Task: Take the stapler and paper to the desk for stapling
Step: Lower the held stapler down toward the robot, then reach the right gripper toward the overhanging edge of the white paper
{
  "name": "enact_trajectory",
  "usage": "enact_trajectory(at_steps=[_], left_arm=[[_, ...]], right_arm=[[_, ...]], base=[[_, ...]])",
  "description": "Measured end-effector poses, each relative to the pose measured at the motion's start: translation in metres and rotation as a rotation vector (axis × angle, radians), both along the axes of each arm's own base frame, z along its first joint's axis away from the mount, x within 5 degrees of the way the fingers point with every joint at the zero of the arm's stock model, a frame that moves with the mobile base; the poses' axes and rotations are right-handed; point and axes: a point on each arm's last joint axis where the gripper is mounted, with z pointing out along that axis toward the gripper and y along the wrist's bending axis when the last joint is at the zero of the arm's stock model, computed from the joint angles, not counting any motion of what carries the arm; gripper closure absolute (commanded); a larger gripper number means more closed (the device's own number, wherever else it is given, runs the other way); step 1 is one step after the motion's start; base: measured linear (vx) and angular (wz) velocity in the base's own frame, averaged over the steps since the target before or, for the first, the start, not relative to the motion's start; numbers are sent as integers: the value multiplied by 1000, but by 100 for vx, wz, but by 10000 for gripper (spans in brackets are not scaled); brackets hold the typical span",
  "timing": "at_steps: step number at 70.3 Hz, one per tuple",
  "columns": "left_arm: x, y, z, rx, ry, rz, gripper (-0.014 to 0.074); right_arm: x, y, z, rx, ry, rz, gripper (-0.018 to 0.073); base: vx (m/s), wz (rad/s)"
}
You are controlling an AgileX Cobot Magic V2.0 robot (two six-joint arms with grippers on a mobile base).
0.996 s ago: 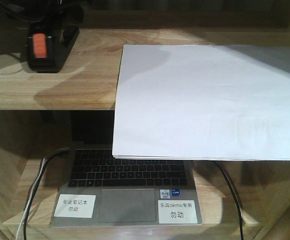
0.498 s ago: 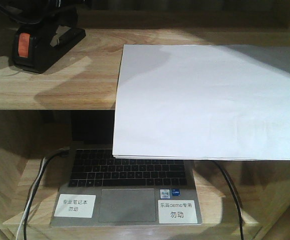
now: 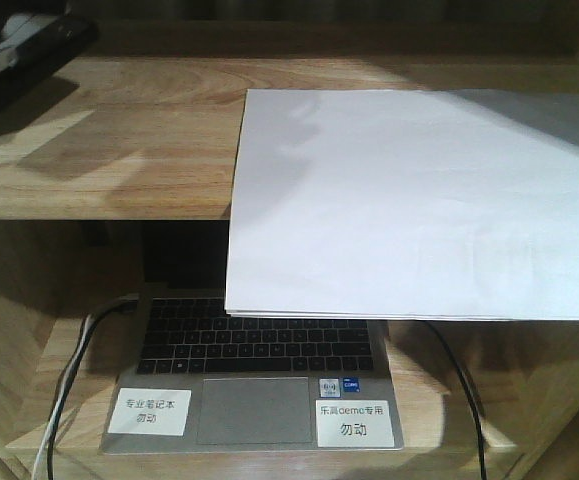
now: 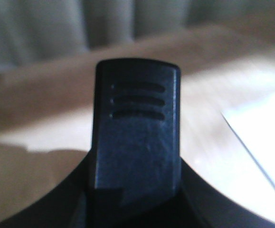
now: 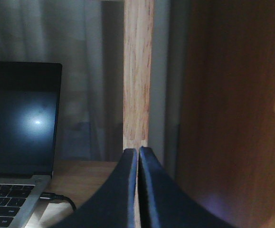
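My left gripper (image 4: 135, 164) is clamped on the stapler (image 4: 136, 109); its black ribbed nose stands up between the fingers, above the shelf (image 3: 149, 150). The paper (image 3: 419, 200) lies to its right on that shelf, with the front edge hanging out over the laptop (image 3: 254, 380). My right gripper (image 5: 137, 159) is pressed together and empty, low beside the laptop. I judge it is the free one for the paper.

Paper (image 3: 409, 200) overhang above laptop (image 3: 254, 400); open shelf (image 3: 139, 150) leftward.

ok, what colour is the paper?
The paper is plain white; the exterior front-facing view shows it best.
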Motion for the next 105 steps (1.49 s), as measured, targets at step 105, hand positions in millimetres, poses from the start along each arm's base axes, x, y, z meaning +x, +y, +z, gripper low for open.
enact_trajectory(at_steps=[105], left_arm=[[-149,37,-209,-79,-120,-417,603]], right_arm=[[0,0,0,0,0,0,569]], base=[[0,0]])
